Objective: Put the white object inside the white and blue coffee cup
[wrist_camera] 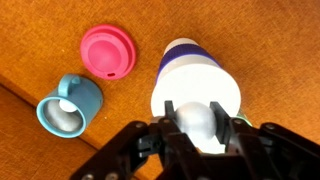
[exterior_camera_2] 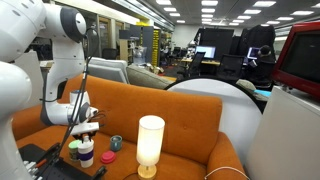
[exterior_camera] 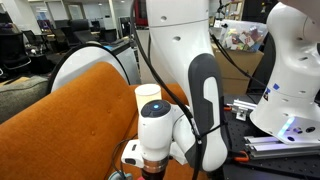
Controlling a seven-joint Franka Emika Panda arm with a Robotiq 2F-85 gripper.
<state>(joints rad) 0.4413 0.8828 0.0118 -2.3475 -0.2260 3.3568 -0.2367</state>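
While our gripper [wrist_camera: 198, 130] clasped a round white ball [wrist_camera: 199, 113] above the blue-banded cup [wrist_camera: 194, 68], we saw it in wrist view and the second exterior view, lamp [exterior_camera: 148, 96] [exterior_camera_2: 150, 142] in both exterior views.

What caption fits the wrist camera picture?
The end effector holds a white object at the opening of the white and blue cup; pink lid and blue mug nearby.

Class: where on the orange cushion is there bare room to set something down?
In the wrist view, bare orange cushion lies right of the white and blue coffee cup and left of the pink round lid. Crowded: lid, small teal mug and cup cluster together, with the gripper holding the white object over the cup.
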